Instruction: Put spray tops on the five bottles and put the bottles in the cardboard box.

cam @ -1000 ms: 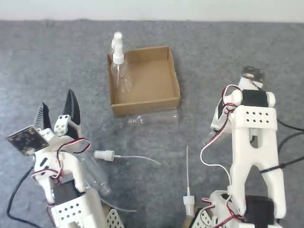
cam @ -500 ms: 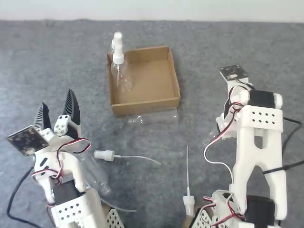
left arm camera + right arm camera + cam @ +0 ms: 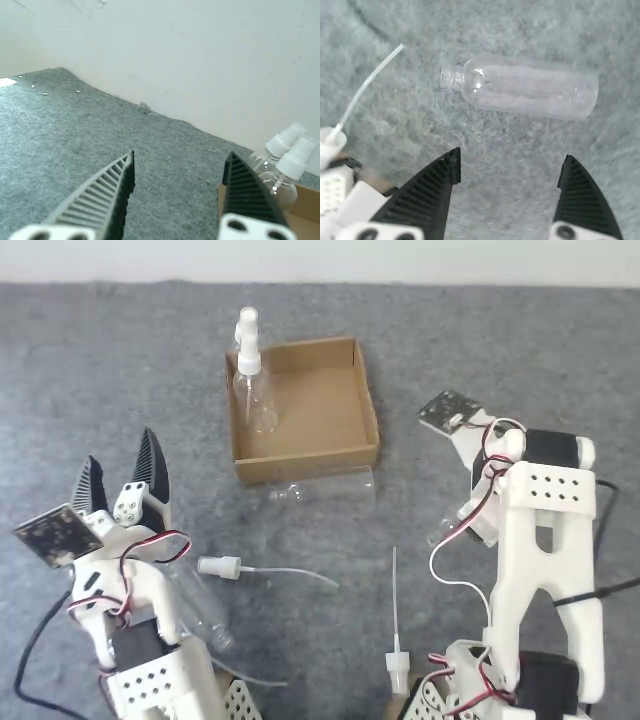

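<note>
The cardboard box (image 3: 360, 400) sits at the back of the grey carpet. Two bottles with white spray tops (image 3: 250, 375) stand at its back left corner, also seen as capped bottles (image 3: 287, 165). An uncapped clear bottle (image 3: 325, 488) lies just in front of the box. A second bare bottle (image 3: 520, 90) lies on the carpet below my right gripper (image 3: 511, 155), which hangs open above it without touching. My left gripper (image 3: 125, 472) is open, raised and holds nothing. Loose spray tops with tubes lie at centre (image 3: 220, 565) and at the front (image 3: 398, 660).
Another clear bottle (image 3: 200, 610) lies partly under the left arm. The right arm (image 3: 540, 490) hides most of the bottle below its gripper. A white wall (image 3: 200, 60) borders the carpet at the back.
The right arm's wrist has swung leftward toward the box over the last second. The left arm and all bottles and spray tops have kept still.
</note>
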Controlling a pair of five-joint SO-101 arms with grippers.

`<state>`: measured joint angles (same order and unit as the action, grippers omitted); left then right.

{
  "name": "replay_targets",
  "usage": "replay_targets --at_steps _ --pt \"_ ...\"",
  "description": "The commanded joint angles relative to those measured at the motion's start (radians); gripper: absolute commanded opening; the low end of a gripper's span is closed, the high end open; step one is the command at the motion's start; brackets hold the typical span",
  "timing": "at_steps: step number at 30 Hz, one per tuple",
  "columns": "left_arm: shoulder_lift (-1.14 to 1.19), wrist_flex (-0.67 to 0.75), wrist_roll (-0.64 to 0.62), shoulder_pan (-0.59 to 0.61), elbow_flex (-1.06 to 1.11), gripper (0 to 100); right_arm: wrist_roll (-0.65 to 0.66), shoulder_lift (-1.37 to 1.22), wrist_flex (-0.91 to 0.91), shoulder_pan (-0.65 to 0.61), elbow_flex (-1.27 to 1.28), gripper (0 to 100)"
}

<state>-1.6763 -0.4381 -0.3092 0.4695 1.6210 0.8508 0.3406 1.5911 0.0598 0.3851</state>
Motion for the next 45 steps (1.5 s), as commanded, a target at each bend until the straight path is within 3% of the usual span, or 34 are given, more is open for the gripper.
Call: replay_targets --at_steps 1,7,15,22,30,45 --pt "-0.011 0.034 0.008 0.000 -0.005 27 0.130 0.050 -0.004 0.007 -0.057 27.7" --pt "-0.011 0.034 0.008 0.000 -0.005 27 0.313 0.048 -0.005 -0.001 -0.037 27.8" --pt "-0.011 0.034 0.008 0.000 -0.005 27 0.522 0.048 -0.039 -0.105 0.104 27.8" --pt "-0.011 0.034 0.008 0.000 -0.005 27 0.532 0.048 -0.251 -0.137 0.227 27.8" --pt "-0.011 0.034 0.008 0.000 -0.005 27 0.592 0.047 -0.314 -0.136 0.315 27.8" --pt "-0.011 0.034 0.008 0.000 -0.005 27 0.591 0.047 -0.533 -0.131 0.482 27.5"
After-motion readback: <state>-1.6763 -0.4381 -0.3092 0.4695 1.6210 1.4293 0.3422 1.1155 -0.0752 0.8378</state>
